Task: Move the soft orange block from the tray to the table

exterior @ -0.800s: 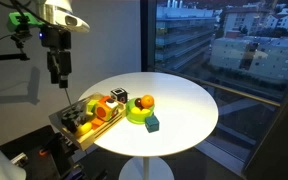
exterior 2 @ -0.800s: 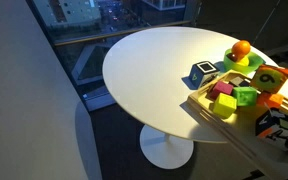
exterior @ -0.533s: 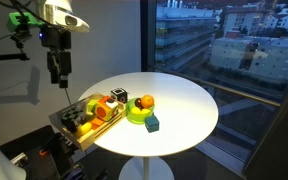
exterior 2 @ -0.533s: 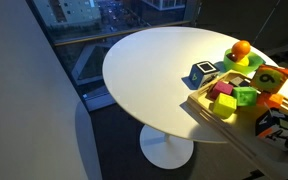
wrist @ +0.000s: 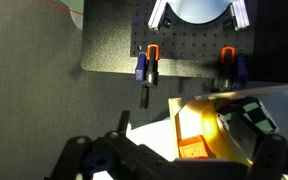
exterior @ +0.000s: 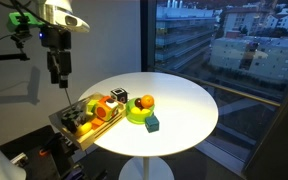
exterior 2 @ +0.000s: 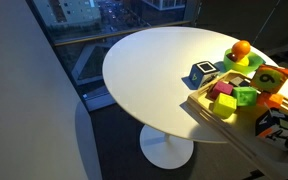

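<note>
Soft orange block (exterior: 104, 108) in tray (exterior 2: 224, 128) among crowding toys (exterior 2: 234, 97), end effector (exterior: 56, 80) high above, parted and empty.

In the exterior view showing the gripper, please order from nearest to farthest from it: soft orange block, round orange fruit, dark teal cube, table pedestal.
1. soft orange block, in the tray, lower right of the gripper.
2-3. round orange fruit and dark teal cube, on the table further right: too close to call.
4. pedestal, under the table, lowest.
</note>
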